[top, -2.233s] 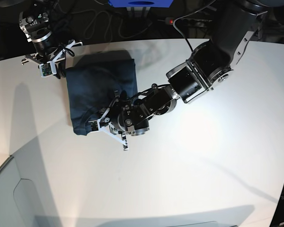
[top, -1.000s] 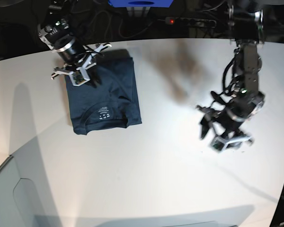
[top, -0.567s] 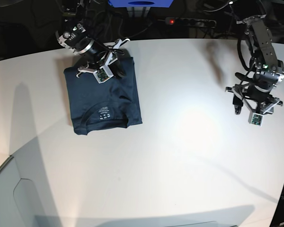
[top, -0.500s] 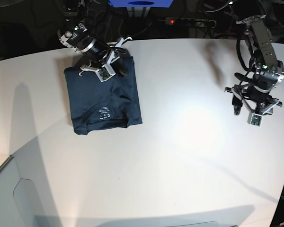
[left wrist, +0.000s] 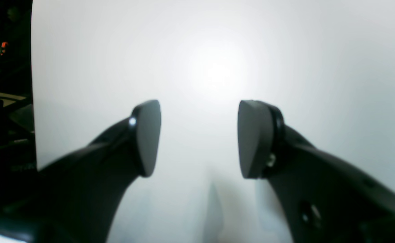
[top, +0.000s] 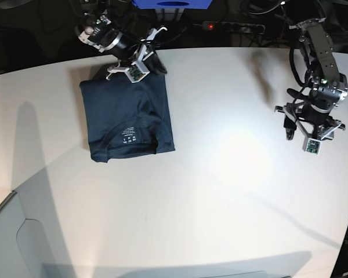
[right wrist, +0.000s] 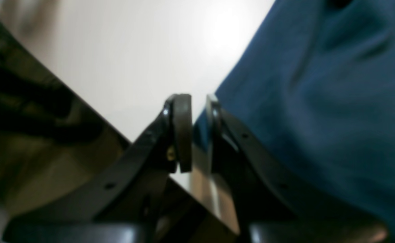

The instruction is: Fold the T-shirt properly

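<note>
Apparently folded T-shirt (top: 127, 119) on table (top: 232, 191)

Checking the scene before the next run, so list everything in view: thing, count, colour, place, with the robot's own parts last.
T-shirt: one, dark navy blue, folded into a rectangle on the far left part of the table, neck label print facing up.
table: one, white, fills most of the base view.
blue box: one, blue, beyond the table's far edge, partly cut off.
power strip: one, dark with a red light, on the floor behind the table.
right tool: one, black and white, at the shirt's far edge, nearly shut, nothing seen held.
left tool: one, black, open, above bare table on the opposite side.
</note>
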